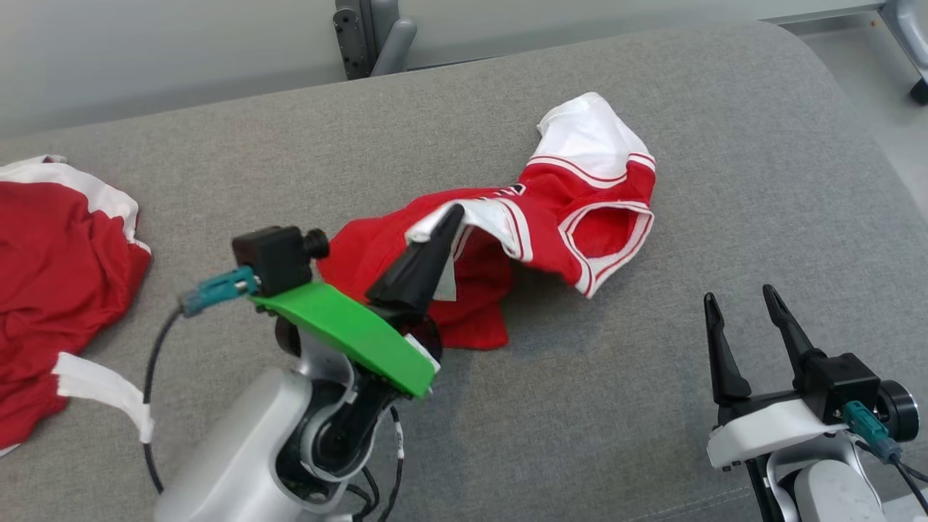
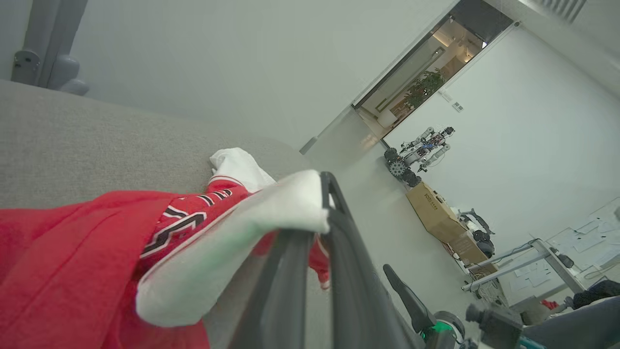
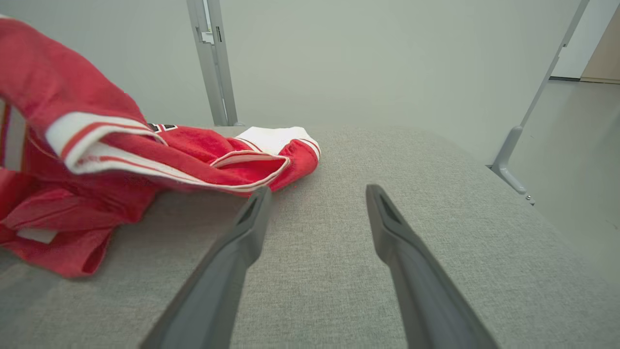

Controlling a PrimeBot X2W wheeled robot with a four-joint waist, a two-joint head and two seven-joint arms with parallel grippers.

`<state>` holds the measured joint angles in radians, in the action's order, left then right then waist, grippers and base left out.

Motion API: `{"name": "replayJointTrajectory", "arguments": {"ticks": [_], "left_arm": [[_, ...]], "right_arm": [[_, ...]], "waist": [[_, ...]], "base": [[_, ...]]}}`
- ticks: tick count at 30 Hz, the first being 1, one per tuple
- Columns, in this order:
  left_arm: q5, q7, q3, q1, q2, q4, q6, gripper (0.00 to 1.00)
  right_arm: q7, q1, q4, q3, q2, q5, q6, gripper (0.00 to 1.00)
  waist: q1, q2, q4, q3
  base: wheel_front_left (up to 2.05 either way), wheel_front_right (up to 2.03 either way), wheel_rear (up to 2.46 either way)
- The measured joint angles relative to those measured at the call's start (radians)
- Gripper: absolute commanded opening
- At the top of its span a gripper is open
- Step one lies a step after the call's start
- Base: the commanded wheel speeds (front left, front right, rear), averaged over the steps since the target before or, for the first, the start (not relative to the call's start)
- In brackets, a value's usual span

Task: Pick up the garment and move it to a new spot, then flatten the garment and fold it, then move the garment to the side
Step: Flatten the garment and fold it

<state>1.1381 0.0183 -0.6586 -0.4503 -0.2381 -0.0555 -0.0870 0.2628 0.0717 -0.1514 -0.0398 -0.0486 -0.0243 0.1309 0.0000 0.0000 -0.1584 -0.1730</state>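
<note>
Head view: my left hand [image 1: 449, 217] is clamped tight on a white-trimmed edge of the red garment [image 1: 580, 210], which sits crumpled near the middle of the grey desk [image 1: 652, 406]. The pinched edge is raised, while the far end with its white panel lies on the cloth surface. My right hand [image 1: 739, 296] waits at the lower right with its fingers spread wide and nothing between them, apart from the garment. A second red garment [image 1: 58, 275] lies in a heap at the desk's left edge.

Left wrist view: my left hand [image 2: 322, 184] has a fold of white trim [image 2: 286, 198] nipped between its closed fingers, and the garment [image 2: 72, 252] trails away to the left in loose red folds.

Right wrist view: my right hand [image 3: 317, 191] is open and empty above the desk [image 3: 339, 291]. The garment [image 3: 193, 140] is bunched ahead and to the left, its near part hanging clear of the surface.

By my reckoning, only the grip of the first step is made. Carrying the garment to a new spot, flattening, folding and setting it aside all remain.
</note>
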Motion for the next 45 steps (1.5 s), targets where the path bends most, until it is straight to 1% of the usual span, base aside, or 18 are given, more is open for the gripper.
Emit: {"name": "replayJointTrajectory", "arguments": {"ticks": [5,8,12,16,19,22,23,25,27,30,34,38,40,42,45], "left_arm": [[0.051,-0.002,0.113,-0.040,-0.026,-0.110,-0.059,0.00],[0.067,-0.002,0.174,-0.078,-0.037,-0.144,-0.090,0.00],[0.083,0.016,0.238,-0.134,-0.073,-0.174,-0.123,0.00],[0.084,0.034,0.282,-0.184,-0.106,-0.199,-0.154,0.00],[0.083,0.043,0.297,-0.228,-0.114,-0.205,-0.175,0.00],[0.058,0.059,0.285,-0.285,-0.113,-0.201,-0.194,0.00],[0.058,0.059,0.285,-0.285,-0.113,-0.201,-0.194,0.00],[0.039,0.067,0.265,-0.327,-0.102,-0.194,-0.206,0.00],[0.026,0.070,0.240,-0.370,-0.079,-0.184,-0.219,0.00],[-0.013,0.072,0.186,-0.424,-0.024,-0.143,-0.237,0.00],[-0.059,0.042,0.090,-0.443,0.072,-0.021,-0.257,0.00],[-0.097,-0.005,-0.018,-0.439,0.159,0.145,-0.258,0.00],[-0.095,-0.032,-0.064,-0.428,0.178,0.226,-0.258,0.00],[-0.094,-0.050,-0.119,-0.425,0.184,0.290,-0.256,0.00],[-0.050,-0.080,-0.209,-0.430,0.186,0.324,-0.252,0.00]], "right_arm": [[0.000,-0.007,-0.003,-0.005,0.000,0.000,0.000,1.00],[0.000,-0.007,-0.004,-0.003,0.000,0.000,0.000,1.00],[0.000,-0.007,-0.005,-0.005,0.000,0.000,0.000,1.00],[0.000,-0.009,-0.006,-0.009,0.000,-0.001,0.000,1.00],[0.000,-0.014,-0.010,-0.011,0.000,-0.004,0.000,1.00],[0.000,-0.018,-0.015,-0.009,0.000,-0.007,0.000,1.00],[0.000,-0.018,-0.015,-0.009,0.000,-0.007,0.000,1.00],[0.000,-0.018,-0.017,-0.008,0.000,-0.008,0.000,1.00],[0.000,-0.017,-0.018,-0.005,0.000,-0.009,0.000,1.00],[0.000,-0.010,-0.018,-0.001,0.000,-0.011,0.000,1.00],[0.000,0.004,-0.016,0.012,0.000,-0.018,0.000,1.00],[0.000,0.022,-0.016,0.025,0.000,-0.026,0.000,1.00],[0.000,0.038,-0.016,0.035,0.000,-0.032,0.000,1.00],[0.000,0.056,-0.015,0.050,0.001,-0.042,0.000,1.00],[0.000,0.078,-0.017,0.065,0.000,-0.062,0.000,1.00]], "waist": [[0.0000,0.0000,0.008,0.016],[0.0000,0.0000,0.018,0.020],[0.0000,0.0000,0.032,0.024],[0.0000,0.0000,0.046,0.026],[0.0000,0.0000,0.059,0.027],[0.0000,0.0000,0.072,0.027],[0.0000,0.0000,0.072,0.027],[0.0000,0.0000,0.078,0.027],[0.0000,0.0000,0.080,0.026],[0.0000,0.0000,0.081,0.019],[0.0000,0.0000,0.076,0.002],[0.0000,0.0000,0.062,-0.020],[0.0000,0.0000,0.050,-0.032],[0.0000,0.0000,0.034,-0.045],[0.0000,0.0000,0.006,-0.066]], "base": [[0.00,0.00,0.00],[0.00,0.00,0.00],[0.00,0.00,0.00],[0.00,0.00,0.00],[0.00,0.00,0.00],[0.00,0.00,0.00],[0.00,0.00,0.00],[0.00,0.00,0.00],[0.00,0.00,0.00],[0.00,0.00,0.00],[0.00,0.00,0.00],[0.00,0.00,0.00],[0.00,0.00,0.00],[0.00,0.00,0.00],[0.00,0.00,0.00]]}}
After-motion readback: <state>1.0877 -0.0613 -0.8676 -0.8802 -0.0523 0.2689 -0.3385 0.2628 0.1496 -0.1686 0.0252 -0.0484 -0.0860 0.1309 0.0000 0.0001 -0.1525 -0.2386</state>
